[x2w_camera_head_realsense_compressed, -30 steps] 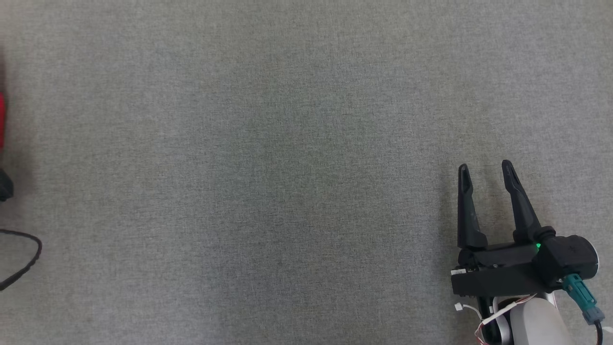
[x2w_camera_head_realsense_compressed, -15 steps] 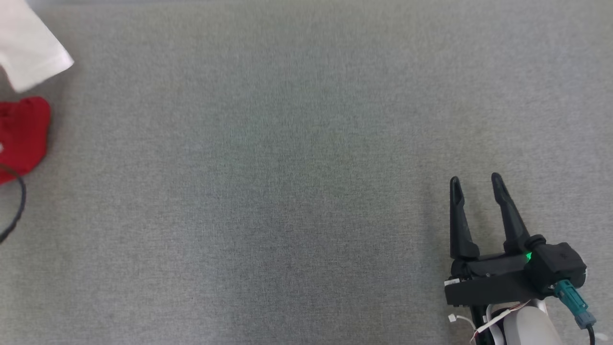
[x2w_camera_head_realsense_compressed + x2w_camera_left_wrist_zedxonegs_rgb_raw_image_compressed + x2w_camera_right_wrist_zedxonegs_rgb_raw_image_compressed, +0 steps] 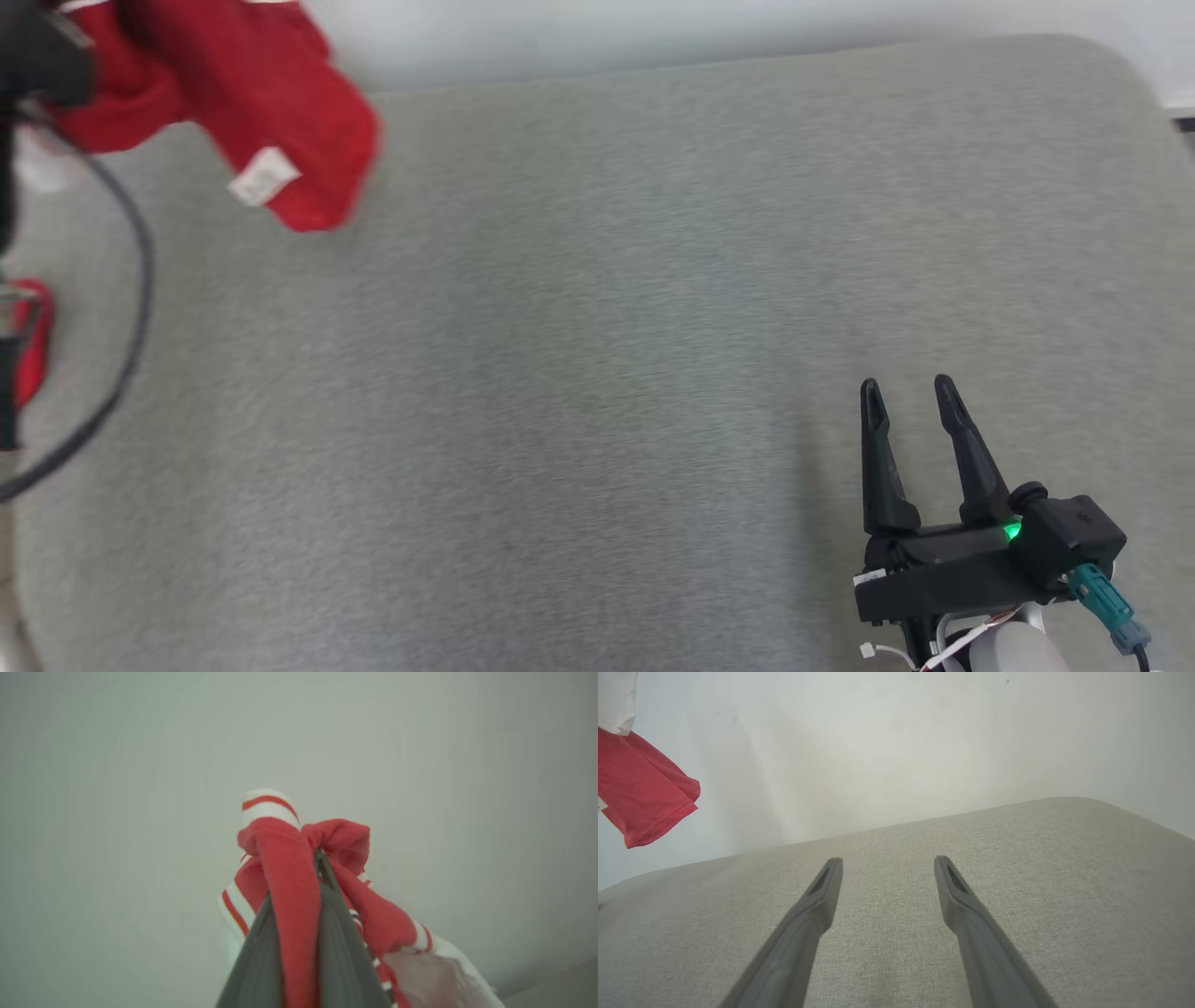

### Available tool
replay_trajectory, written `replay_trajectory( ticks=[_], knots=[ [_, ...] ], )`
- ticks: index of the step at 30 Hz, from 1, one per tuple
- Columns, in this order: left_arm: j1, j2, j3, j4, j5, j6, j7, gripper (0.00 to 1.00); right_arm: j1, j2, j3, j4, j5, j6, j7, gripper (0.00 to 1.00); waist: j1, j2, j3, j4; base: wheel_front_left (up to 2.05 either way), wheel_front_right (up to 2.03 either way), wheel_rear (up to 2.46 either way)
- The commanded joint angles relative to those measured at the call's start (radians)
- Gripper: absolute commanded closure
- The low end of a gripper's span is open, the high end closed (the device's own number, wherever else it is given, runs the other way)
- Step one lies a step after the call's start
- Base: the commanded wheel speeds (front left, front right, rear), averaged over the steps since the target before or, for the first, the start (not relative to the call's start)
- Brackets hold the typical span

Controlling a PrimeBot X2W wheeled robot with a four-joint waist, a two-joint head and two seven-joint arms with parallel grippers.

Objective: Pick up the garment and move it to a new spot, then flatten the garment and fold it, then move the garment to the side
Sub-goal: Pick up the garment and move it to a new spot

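**Head view.** The garment (image 3: 271, 112), red with white trim, is lifted clear above the far left corner of the bench (image 3: 597, 373). It is motion-blurred. A white tag (image 3: 264, 175) shows on its lower fold. A black cable (image 3: 140, 280) loops down along the left edge of the bench. The right gripper (image 3: 906, 387) sits over the near right corner of the bench, jaws apart and empty, pointing toward the far edge.

**Left wrist view.** The left gripper (image 3: 319, 858) has its jaws closed on a bunched fold of the garment (image 3: 280, 858). Red cloth and striped trim spill over both fingers. Behind them is the plain pale wall (image 3: 117, 765).

**Right wrist view.** The jaws of the right gripper (image 3: 887, 861) stand wide, with bare bench (image 3: 1041, 858) between and beyond them. The garment (image 3: 644, 793) hangs above the far left of the bench, well apart from these jaws.

**Governing relation.** The garment hangs bunched, so its long axis cannot be read. The open middle of the bench lies rightward and nearer from the garment. The left arm carries the load, so the set-down is probably its move. The right gripper is well apart and free to assist with flattening.
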Motion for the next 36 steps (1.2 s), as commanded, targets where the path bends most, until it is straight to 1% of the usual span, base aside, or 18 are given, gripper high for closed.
replay_trajectory(
  ticks=[1,4,7,11,14,15,18,22,29,31,33,36],
  knots=[
    [-0.013,-0.03,-0.028,-0.043,-0.009,0.002,0.02,1.0,0.015,0.003,0.004,0.004,0.011,-0.002,0.0,0.0,0.0002,0.0001,-0.045,-0.079,0.0,0.0,0.0],
    [-0.007,-0.079,-0.069,-0.093,-0.023,0.002,0.044,1.0,0.019,0.003,0.01,0.009,0.025,-0.002,0.0,0.0,0.0002,0.0001,-0.054,-0.125,0.0,0.0,0.0],
    [0.02,-0.149,-0.106,-0.119,-0.046,0.009,0.053,1.0,0.03,0.003,0.012,0.013,0.034,-0.002,0.0,0.0,0.0002,0.0001,-0.062,-0.163,0.0,0.0,0.0],
    [0.057,-0.239,-0.153,-0.121,-0.06,0.027,0.038,1.0,0.033,0.003,0.019,0.015,0.037,-0.002,0.0,0.0,0.0002,0.0001,-0.071,-0.211,0.0,0.0,0.0],
    [0.078,-0.301,-0.189,-0.11,-0.071,0.035,0.018,1.0,0.033,0.003,0.011,0.013,0.035,-0.002,0.0,0.0,0.0002,0.0001,-0.073,-0.233,0.0,0.0,0.0],
    [0.078,-0.301,-0.189,-0.11,-0.071,0.035,0.018,1.0,0.033,0.003,0.011,0.013,0.035,-0.002,0.0,0.0,0.0002,0.0001,-0.073,-0.233,0.0,0.0,0.0],
    [0.099,-0.338,-0.222,-0.083,-0.101,0.042,-0.002,1.0,0.034,0.003,0.014,0.015,0.031,-0.002,0.0,0.0,0.0002,0.0001,-0.073,-0.247,0.0,0.0,0.0],
    [0.131,-0.359,-0.267,-0.045,-0.126,0.06,-0.035,1.0,0.032,0.003,0.011,0.013,0.032,-0.002,0.0,0.0,0.0002,0.0001,-0.067,-0.253,0.0,0.0,0.0],
    [0.261,-0.364,-0.295,0.034,-0.181,0.107,-0.106,1.0,0.019,0.003,0.0,0.013,0.024,-0.002,0.0,0.0,0.0002,0.0001,-0.031,-0.228,0.0,0.0,0.0],
    [0.308,-0.351,-0.292,0.074,-0.174,0.12,-0.131,1.0,0.011,0.003,-0.001,0.015,0.02,-0.002,0.0,0.0,0.0002,0.0001,-0.021,-0.219,0.0,0.0,0.0],
    [0.349,-0.324,-0.298,0.114,-0.155,0.129,-0.153,1.0,0.006,0.003,0.0,0.018,0.014,-0.002,0.0,0.0,0.0002,0.0001,-0.013,-0.21,0.0,0.0,0.0],
    [0.404,-0.295,-0.279,0.164,-0.166,0.137,-0.191,1.0,-0.001,0.003,0.006,0.023,0.007,-0.002,0.0,0.0,0.0002,0.0001,-0.008,-0.195,0.0,0.0,0.0]
  ],
)
